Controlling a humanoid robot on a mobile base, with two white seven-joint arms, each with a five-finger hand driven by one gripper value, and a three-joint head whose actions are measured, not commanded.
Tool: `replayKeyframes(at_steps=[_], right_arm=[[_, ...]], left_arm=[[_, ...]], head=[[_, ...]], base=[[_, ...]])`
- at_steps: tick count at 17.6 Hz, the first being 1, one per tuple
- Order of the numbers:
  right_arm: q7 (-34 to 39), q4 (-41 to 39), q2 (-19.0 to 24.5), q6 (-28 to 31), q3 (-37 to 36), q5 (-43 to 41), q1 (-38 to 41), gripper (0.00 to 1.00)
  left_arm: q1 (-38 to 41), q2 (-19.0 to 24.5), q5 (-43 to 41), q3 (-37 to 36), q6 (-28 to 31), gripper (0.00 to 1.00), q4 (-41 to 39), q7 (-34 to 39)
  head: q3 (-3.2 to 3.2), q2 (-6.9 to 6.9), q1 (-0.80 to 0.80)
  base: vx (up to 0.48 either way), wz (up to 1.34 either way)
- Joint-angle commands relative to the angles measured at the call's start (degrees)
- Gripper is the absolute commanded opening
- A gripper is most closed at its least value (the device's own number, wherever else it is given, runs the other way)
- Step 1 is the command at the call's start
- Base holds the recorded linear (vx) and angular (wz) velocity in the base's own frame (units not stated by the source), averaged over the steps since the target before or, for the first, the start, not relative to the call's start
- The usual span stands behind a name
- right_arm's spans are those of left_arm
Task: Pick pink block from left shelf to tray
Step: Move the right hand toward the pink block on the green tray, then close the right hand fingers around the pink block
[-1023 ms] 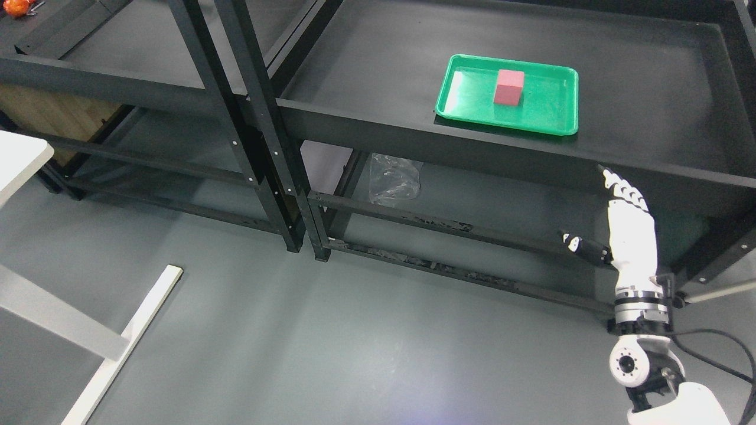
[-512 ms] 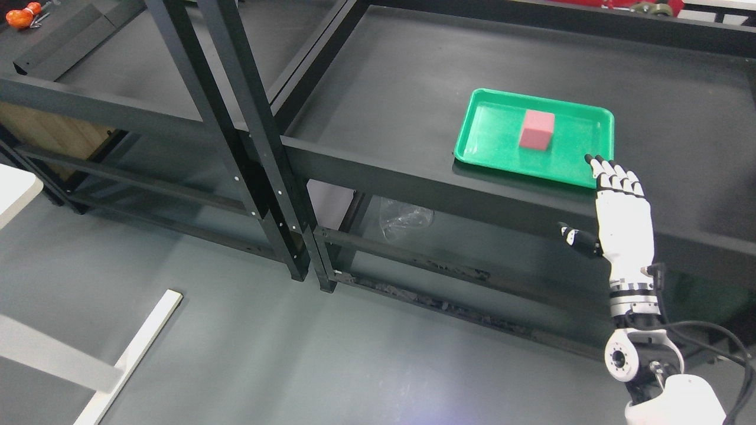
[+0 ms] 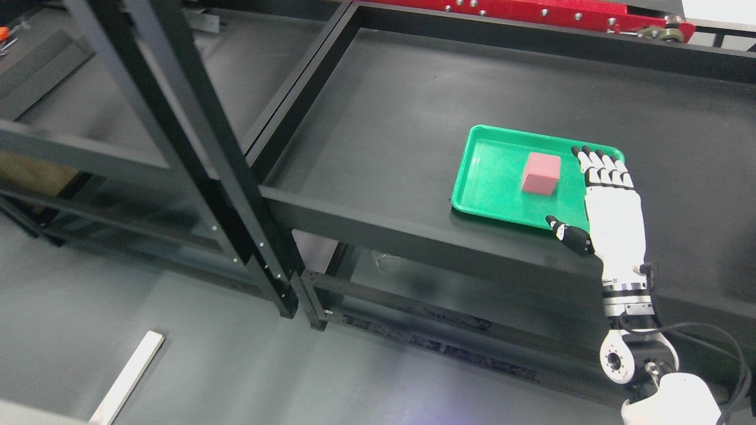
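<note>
Over tray (image 3: 466, 198) rt edge: open-fingered right hand (image 3: 608, 203), beside pink block (image 3: 540, 173)

Pink block (image 3: 540, 173); green tray (image 3: 490, 189); black shelf (image 3: 390, 130); white right hand (image 3: 611, 212) with black fingertips (image 3: 582, 152).

Black metal shelving (image 3: 195, 147), dark grey floor (image 3: 195, 372), red beam (image 3: 531, 12)

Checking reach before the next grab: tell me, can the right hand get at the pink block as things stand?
Probably yes. The right hand, fingers open, is over the green tray's right edge, beside the pink block, with nothing between them.
</note>
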Motion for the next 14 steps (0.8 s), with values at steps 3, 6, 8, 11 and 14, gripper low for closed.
replayKeyframes(at_steps=[3, 6, 8, 11, 14], right_arm=[[4.5, 1.8, 1.58, 0.12, 1.17, -0.1, -0.4, 0.99], [8.64, 2.07, 1.58, 0.12, 1.88, -0.1, -0.4, 0.99], [8.91, 2.15, 1.58, 0.12, 2.4, -0.19, -0.4, 0.99], [12.58, 2.42, 1.66, 0.12, 3.72, -1.24, -0.84, 0.99], [17.42, 3.21, 1.67, 0.12, 4.07, -4.23, -1.19, 0.99]], left_arm=[[-1.67, 1.0, 0.0, 0.0, -0.03, 1.0, -1.0, 0.04], [-1.67, 1.0, 0.0, 0.0, -0.03, 1.0, -1.0, 0.04], [-1.67, 1.0, 0.0, 0.0, -0.03, 1.0, -1.0, 0.04], [-1.76, 1.0, 0.0, 0.0, -0.03, 1.0, -1.0, 0.04], [-1.67, 1.0, 0.0, 0.0, -0.03, 1.0, -1.0, 0.04]], head=[[0.0, 0.0, 0.0], [0.0, 0.0, 0.0], [0.0, 0.0, 0.0], [0.0, 0.0, 0.0], [0.0, 0.0, 0.0]], base=[[0.251, -0.24], [0.226, -0.24], [0.193, -0.17], [0.161, -0.09], [0.135, -0.02]])
